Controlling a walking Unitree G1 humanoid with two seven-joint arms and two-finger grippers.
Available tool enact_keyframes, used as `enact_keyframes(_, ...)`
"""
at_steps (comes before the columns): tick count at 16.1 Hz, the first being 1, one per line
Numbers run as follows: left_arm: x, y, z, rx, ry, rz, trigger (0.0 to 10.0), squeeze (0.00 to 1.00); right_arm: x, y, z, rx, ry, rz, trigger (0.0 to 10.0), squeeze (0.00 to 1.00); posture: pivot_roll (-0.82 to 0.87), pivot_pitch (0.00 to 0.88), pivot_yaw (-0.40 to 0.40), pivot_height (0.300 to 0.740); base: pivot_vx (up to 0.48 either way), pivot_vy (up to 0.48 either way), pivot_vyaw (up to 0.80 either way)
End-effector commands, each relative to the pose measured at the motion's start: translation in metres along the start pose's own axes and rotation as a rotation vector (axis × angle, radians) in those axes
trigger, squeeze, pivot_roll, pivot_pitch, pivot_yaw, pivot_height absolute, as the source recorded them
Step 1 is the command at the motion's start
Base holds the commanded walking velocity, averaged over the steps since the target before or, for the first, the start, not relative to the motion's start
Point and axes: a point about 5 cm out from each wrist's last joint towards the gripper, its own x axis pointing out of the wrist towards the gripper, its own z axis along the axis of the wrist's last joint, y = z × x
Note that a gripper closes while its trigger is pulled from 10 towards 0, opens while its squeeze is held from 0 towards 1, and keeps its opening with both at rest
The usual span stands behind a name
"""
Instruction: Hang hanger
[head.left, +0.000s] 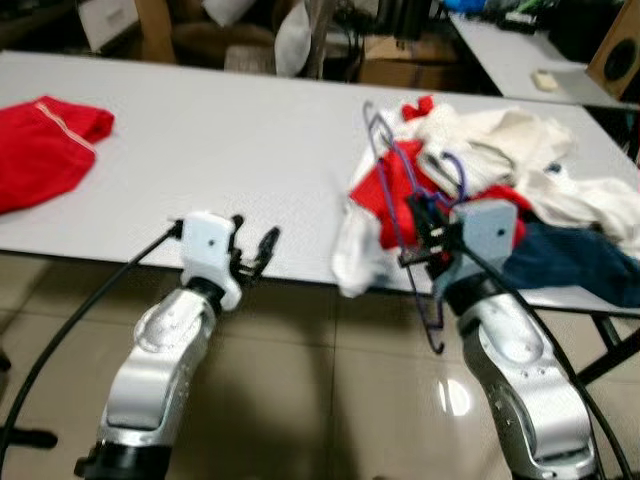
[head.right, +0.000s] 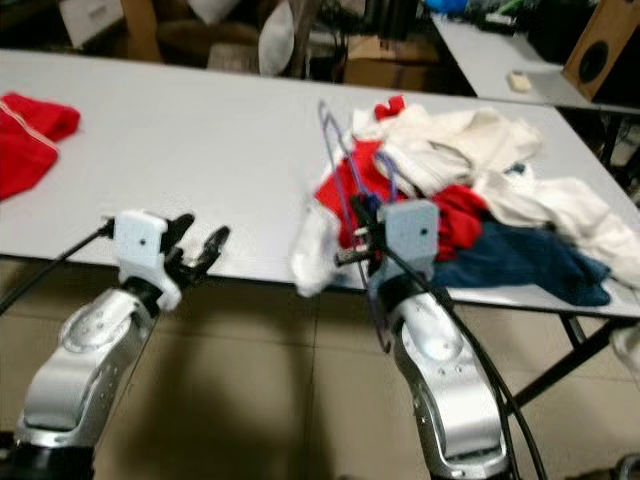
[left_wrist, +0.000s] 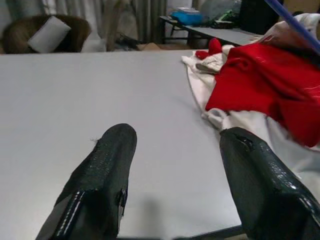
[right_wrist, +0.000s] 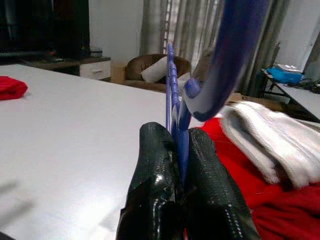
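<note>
While right gripper (right_wrist: 177, 165) is clamping blue hanger (head.left: 400, 200), fingers pinched on its wire, you are seeing pickup done. Hanger standing upright beside clothes pile (head.left: 520, 190) on table (head.left: 230, 150). Left gripper (left_wrist: 177, 170) idling, fingers spread, empty. Hanging step remaining; rail nowhere visible.

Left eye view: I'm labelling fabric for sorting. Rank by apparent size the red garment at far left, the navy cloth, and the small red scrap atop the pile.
1. Red garment
2. Navy cloth, partly covered, so unsure against the first
3. Red scrap
</note>
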Motion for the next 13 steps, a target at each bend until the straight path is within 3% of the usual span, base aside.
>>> enact_keyframes(1, 0.003, -0.004, 0.003, 0.001, -0.020, -0.013, 10.0, 0.00, -0.002, -0.012, -0.003, 0.003, 0.025, -0.065, 10.0, 0.00, -0.07, 0.019, -0.002, 0.740, 0.000, 0.000, -0.77)
enact_keyframes(2, 0.003, -0.004, 0.003, -0.006, -0.023, -0.020, 10.0, 0.00, -0.003, -0.015, -0.004, 0.045, 0.027, -0.085, 10.0, 0.00, -0.06, 0.016, -0.004, 0.740, 0.000, 0.270, -0.77)
enact_keyframes(7, 0.003, 0.000, 0.001, 0.024, 0.005, -0.005, 10.0, 0.00, -0.013, -0.013, 0.001, 0.030, -0.028, -0.100, 10.0, 0.00, -0.07, 0.019, -0.002, 0.740, 0.000, 0.435, -0.78)
enact_keyframes(11, 0.007, 0.002, 0.000, 0.060, 0.013, 0.025, 10.0, 0.00, -0.015, -0.016, 0.001, 0.006, -0.018, -0.088, 10.0, 0.00, -0.07, 0.022, 0.006, 0.740, 0.000, -0.323, -0.72)
enact_keyframes(13, 0.011, 0.001, 0.000, 0.019, 0.010, 0.022, 10.0, 0.00, -0.020, -0.023, -0.014, -0.008, 0.069, -0.081, 10.0, 0.00, -0.09, 0.023, 0.012, 0.740, 0.000, 0.000, 0.00)
